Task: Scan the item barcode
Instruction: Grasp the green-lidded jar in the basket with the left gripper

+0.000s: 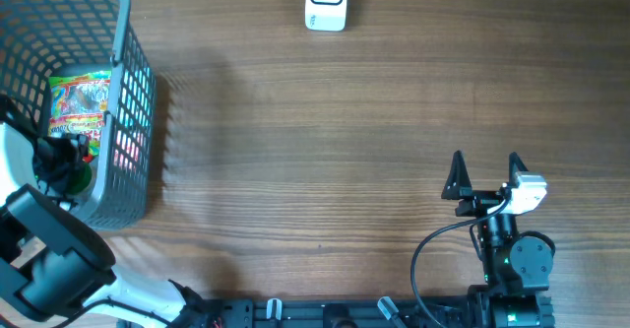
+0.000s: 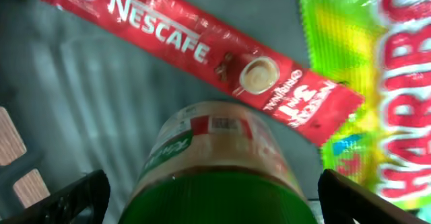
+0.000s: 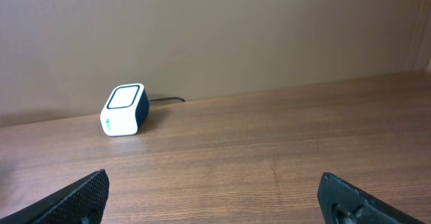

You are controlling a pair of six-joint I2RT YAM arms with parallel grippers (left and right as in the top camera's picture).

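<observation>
My left gripper [image 1: 61, 161] reaches down into the grey basket [image 1: 130, 42] at the table's left. In the left wrist view a jar [image 2: 214, 143] with a green lid and a barcode on its label lies between the gripper's [image 2: 212, 187] open fingers, with a small gap on each side. A red Nescafe stick [image 2: 195, 49] and a green Haribo bag [image 2: 387, 83] lie behind the jar. The white barcode scanner [image 1: 326, 1] stands at the table's far edge, also seen as the scanner [image 3: 124, 109] from the right wrist. My right gripper [image 1: 485, 170] hovers open and empty over bare wood.
The basket's mesh walls [image 1: 138, 121] rise around the left gripper. A colourful snack bag [image 1: 81, 101] lies inside it. Wooden tabletop [image 1: 325, 151] stretches between the basket, the scanner and the right arm.
</observation>
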